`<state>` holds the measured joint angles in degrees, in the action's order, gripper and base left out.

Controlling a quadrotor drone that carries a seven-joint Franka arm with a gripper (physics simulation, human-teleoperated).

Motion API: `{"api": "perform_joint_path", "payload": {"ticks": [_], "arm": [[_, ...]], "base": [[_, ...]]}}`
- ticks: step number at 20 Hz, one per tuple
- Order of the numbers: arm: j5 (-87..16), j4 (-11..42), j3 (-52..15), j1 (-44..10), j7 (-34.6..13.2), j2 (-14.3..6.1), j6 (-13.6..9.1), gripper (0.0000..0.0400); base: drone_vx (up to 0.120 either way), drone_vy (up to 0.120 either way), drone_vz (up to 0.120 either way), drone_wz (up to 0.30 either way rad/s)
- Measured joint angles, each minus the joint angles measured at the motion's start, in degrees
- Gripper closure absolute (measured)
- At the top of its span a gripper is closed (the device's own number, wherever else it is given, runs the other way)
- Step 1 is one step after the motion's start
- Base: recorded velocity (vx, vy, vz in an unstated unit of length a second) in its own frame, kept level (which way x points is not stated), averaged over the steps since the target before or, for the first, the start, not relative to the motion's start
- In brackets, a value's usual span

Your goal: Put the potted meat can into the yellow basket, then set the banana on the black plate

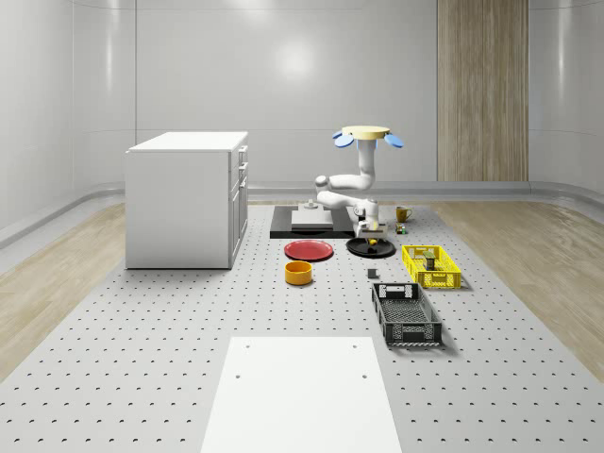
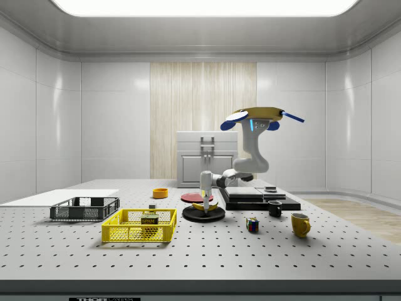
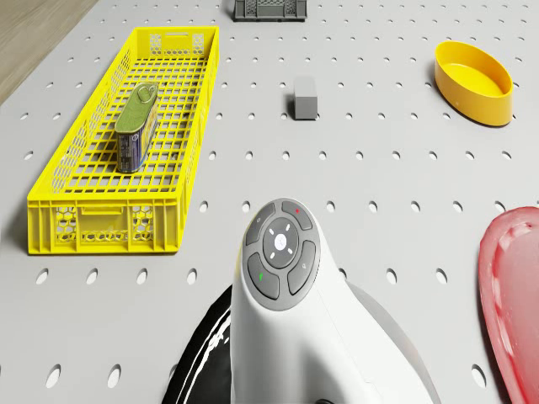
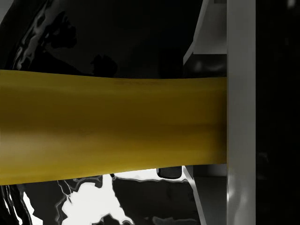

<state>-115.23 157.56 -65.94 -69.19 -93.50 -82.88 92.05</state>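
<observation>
Can (image 3: 136,124) lies in the basket (image 3: 59,220). My pincer (image 2: 205,200) grips the banana (image 4: 112,126) just over the plate (image 2: 203,215); I would lower gently before letting go.

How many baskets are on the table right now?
2. The yellow basket, holding the can, sits at the whole-scene view's right of the black plate. The dark basket lies just nearer the camera. Others may be hidden behind the cabinet.
</observation>
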Motion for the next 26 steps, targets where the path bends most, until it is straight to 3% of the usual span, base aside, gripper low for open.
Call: {"api": "perform_joint_path", "payload": {"ticks": [2, 6, 10, 16, 26], "arm": [[-0.14, -0.06, 0.15, -0.02, -0.06, 0.02, 0.05, 0.0202], [0.20, -0.04, 0.05, 0.02, -0.20, 0.01, 0.17, 0.0089], [2.20, 0.74, -1.98, 0.33, -0.31, -0.12, -0.68, 0.0033], [6.89, 2.25, -6.84, 0.80, -0.65, -0.42, -2.52, 0.0007], [14.38, 3.63, -14.43, 0.81, -1.34, -1.31, -4.45, 0.0001]], "base": [[0.000, 0.000, 0.000, 0.000], [0.000, 0.000, 0.000, 0.000], [0.000, 0.000, 0.000, 0.000], [0.000, 0.000, 0.000, 0.000], [0.000, 0.000, 0.000, 0.000]]}}
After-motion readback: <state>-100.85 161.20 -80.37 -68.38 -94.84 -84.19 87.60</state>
